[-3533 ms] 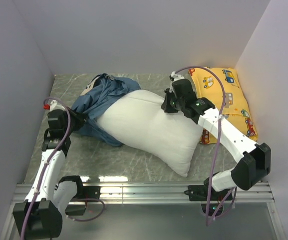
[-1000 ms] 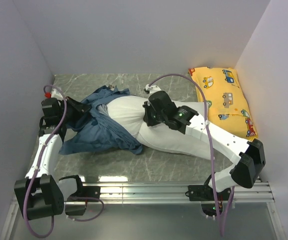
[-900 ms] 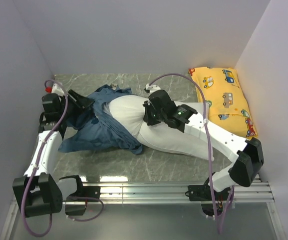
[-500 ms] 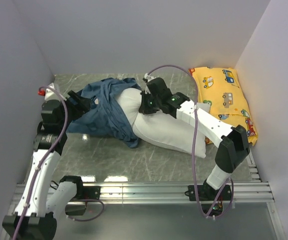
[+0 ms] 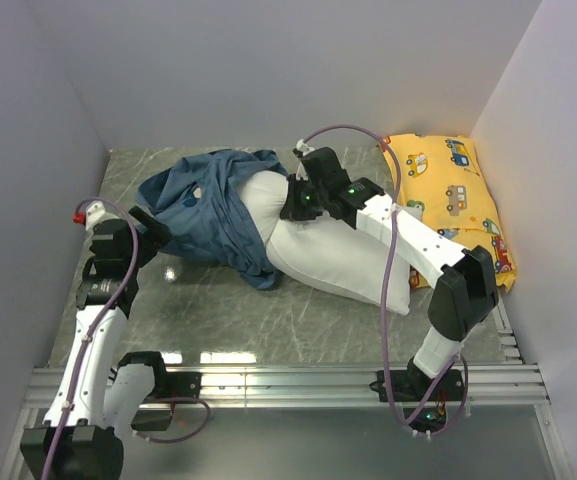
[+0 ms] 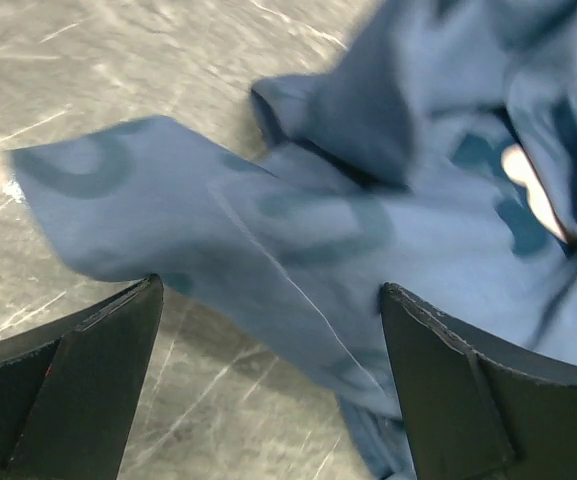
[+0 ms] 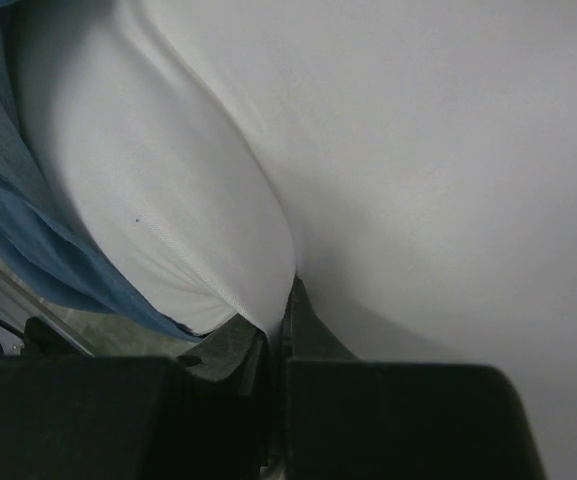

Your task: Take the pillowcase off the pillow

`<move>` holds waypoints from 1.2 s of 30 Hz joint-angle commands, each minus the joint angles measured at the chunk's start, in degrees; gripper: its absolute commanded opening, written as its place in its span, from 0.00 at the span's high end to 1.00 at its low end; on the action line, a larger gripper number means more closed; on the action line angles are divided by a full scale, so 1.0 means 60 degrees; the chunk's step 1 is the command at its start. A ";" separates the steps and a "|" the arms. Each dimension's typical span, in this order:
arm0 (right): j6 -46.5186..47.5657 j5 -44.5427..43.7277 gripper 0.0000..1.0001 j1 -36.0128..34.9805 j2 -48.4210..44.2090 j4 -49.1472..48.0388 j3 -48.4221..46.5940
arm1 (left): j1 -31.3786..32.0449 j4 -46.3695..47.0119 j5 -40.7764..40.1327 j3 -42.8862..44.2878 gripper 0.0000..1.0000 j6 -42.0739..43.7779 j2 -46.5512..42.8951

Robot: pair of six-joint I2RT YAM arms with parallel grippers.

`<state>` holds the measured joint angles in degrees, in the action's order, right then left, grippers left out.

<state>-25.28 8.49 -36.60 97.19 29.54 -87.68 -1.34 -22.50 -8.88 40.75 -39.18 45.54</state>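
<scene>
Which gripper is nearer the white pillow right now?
Right. The right gripper is pinched shut on the pillow itself. The left gripper hangs open at the left edge of the pillowcase, with fabric between it and the pillow.

The blue pillowcase (image 5: 208,205) covers just the left end of the white pillow (image 5: 338,262). The right gripper (image 5: 294,208) rests on the pillow.
</scene>
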 commanded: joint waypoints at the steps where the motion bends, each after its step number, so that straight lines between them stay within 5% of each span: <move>1: -0.0167 -0.0009 1.00 0.0196 -0.0685 -0.0660 0.0110 | -0.0771 0.0965 0.0819 -0.0171 0.05 -0.0486 0.0056; 6: -0.0123 0.0020 1.00 0.0284 -0.1007 -0.0748 0.0462 | -0.1152 0.1786 0.1392 -0.0171 0.19 -0.0765 0.0408; 13: -0.0020 0.0006 1.00 0.0445 -0.1344 -0.0719 0.0813 | -0.1299 0.2227 0.1832 0.0048 0.99 -0.0868 0.0847; 17: -0.0035 0.0064 1.00 0.0650 -0.1724 -0.0734 0.1106 | -0.1737 0.1891 0.1671 0.0487 1.00 -0.0722 0.1008; 25: -0.0591 0.1278 1.00 0.2333 -0.3466 -0.1422 0.2892 | -0.5487 0.2153 0.4073 0.1279 1.00 -0.0926 0.2192; 33: -0.0855 0.1485 1.00 0.3536 -0.4977 -0.1159 0.3056 | -0.5870 0.2578 0.4454 0.1191 0.99 -0.1118 0.3074; 36: -0.0855 0.1732 1.00 0.3507 -0.5080 -0.1202 0.2968 | -0.5461 0.2929 0.5419 0.1366 0.81 -0.0752 0.3045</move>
<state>-29.02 21.30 -17.91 69.82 25.71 -68.20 -35.51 -10.17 19.07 47.00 -45.60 64.42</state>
